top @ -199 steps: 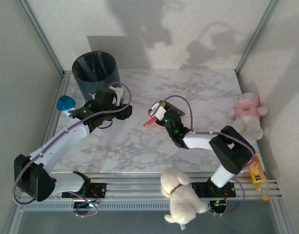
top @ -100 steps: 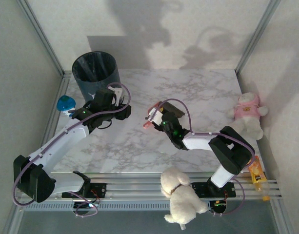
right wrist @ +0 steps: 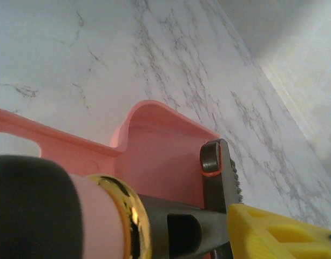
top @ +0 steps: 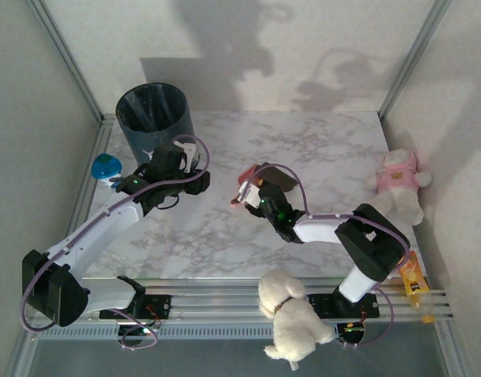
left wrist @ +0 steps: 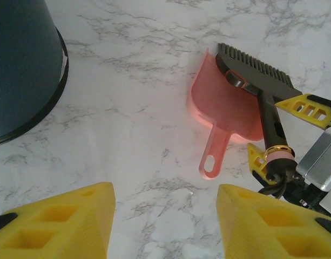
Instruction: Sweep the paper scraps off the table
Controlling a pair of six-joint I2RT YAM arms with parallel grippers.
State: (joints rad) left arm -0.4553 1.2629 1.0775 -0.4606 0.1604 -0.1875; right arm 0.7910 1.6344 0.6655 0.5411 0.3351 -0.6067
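1. While the right gripper [left wrist: 282,133] is straddling the brush [left wrist: 254,67] handle at the right of the left wrist view, one yellow finger on each side, it is opening, not clamping.
2. Left gripper [left wrist: 164,213] is hanging released at the bottom of that view, fingers apart, nothing between them, bare table [left wrist: 133,135] below.
3. Brush is lying across the dustpan [left wrist: 219,100], right of centre, bristles pointing toward the top. Bin [left wrist: 19,59] is sitting in the upper left corner.
4. Scraps: where they are lying I cannot tell. Being thin paper, they are likely weighing next to nothing, limp and hugging the marble. Pinching looks hopeless; brushing gently is the way, or they are going flying.
5. Holds, as I am judging them: the brush is looking stiff, so take it mid-handle. The dustpan is looking thin and light, probably sliding on smooth marble, so pin it by its looped handle.
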